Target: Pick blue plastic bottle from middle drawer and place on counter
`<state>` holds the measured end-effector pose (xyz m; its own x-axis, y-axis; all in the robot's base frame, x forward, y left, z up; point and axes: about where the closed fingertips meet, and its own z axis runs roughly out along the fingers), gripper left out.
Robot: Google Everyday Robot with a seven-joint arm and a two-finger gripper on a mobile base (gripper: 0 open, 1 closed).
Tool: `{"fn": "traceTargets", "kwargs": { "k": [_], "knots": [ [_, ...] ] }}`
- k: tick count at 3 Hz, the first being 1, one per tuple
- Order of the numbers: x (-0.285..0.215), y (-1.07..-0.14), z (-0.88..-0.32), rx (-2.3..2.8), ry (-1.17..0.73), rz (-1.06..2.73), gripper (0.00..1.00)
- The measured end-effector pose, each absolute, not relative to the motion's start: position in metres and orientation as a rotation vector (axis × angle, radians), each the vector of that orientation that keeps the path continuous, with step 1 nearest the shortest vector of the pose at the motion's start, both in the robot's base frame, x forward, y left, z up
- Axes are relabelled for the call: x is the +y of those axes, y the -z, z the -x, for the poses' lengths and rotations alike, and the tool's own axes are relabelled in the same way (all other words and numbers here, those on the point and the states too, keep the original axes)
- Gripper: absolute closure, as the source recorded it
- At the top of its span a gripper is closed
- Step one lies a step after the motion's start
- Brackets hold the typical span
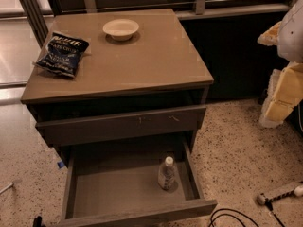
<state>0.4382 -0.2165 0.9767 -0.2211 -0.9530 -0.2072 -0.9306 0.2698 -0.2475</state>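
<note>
The blue plastic bottle (167,173) is a small clear bottle with a white cap. It stands upright at the right side of the open middle drawer (118,186), on its bare grey floor. The counter (142,60) is the tan top of the cabinet above. My arm and gripper (284,91) show as white and pale yellow shapes at the right edge of the camera view. They are well to the right of the cabinet, higher than the bottle and apart from it.
A dark blue chip bag (62,53) lies on the counter's left side and a white bowl (121,29) sits near its back edge. The drawer above (123,124), with small pale scratches, is slightly pulled out. A white device (279,194) and black cables (232,216) lie on the speckled floor at right.
</note>
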Motion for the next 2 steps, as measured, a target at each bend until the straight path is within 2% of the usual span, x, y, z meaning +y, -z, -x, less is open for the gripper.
{"fn": "traceTargets", "kwargs": {
  "k": [1, 2],
  "knots": [
    [-0.216, -0.977, -0.438, 2.23, 0.1, 1.724, 0.01],
    [-0.212, -0.967, -0.439, 2.201, 0.066, 1.705, 0.2]
  ]
}}
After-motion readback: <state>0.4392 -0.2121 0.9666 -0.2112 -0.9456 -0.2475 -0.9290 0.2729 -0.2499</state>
